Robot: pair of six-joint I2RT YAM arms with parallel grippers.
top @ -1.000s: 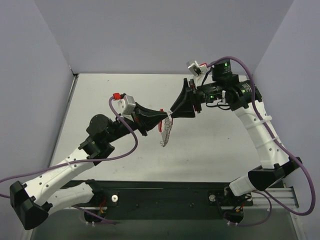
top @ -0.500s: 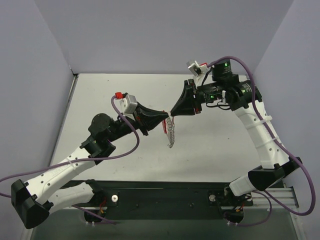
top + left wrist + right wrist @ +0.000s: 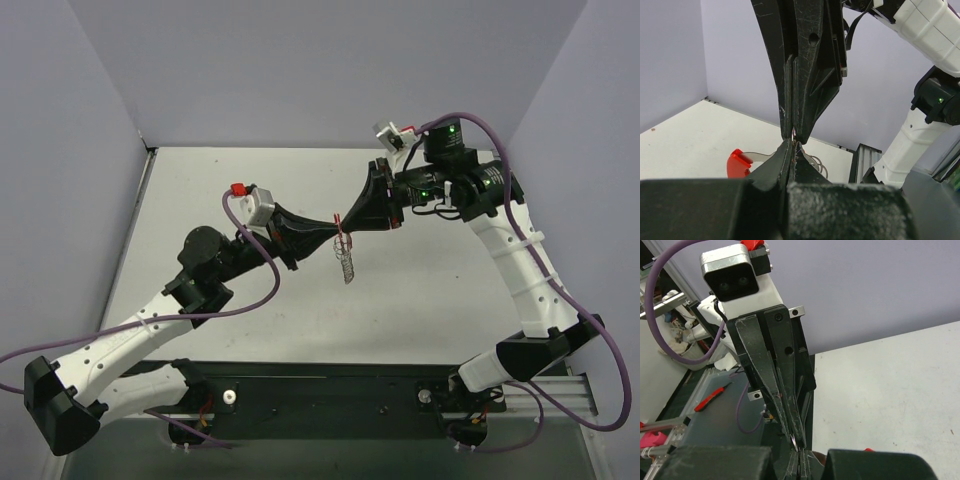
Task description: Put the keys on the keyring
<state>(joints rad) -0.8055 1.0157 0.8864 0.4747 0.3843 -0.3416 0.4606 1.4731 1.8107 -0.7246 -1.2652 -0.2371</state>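
Observation:
Above the table's middle my left gripper [image 3: 332, 223] and right gripper [image 3: 343, 221] meet tip to tip, both shut. A thin red arc, the keyring [image 3: 338, 216], sits right where the tips meet, pinched from both sides. The silver keys [image 3: 346, 264] dangle below it in a narrow lacy bunch, off the table. In the left wrist view my left gripper [image 3: 791, 145] is shut under the right arm's fingers [image 3: 805, 75]; a red end of the keyring [image 3: 737, 162] and silver loops of keys [image 3: 819, 165] show beneath. In the right wrist view my right gripper [image 3: 800, 454] touches the left arm's fingers [image 3: 770, 375].
The white table [image 3: 450, 280] lies under both arms, walled by lilac panels at the back and sides. A black rail [image 3: 330, 398] with the arm bases runs along the near edge. Purple cables loop beside each arm.
My right gripper has shut at the left gripper's tip. The key bunch has swung from slanting down-left to hanging nearly straight, and the left gripper has edged right.

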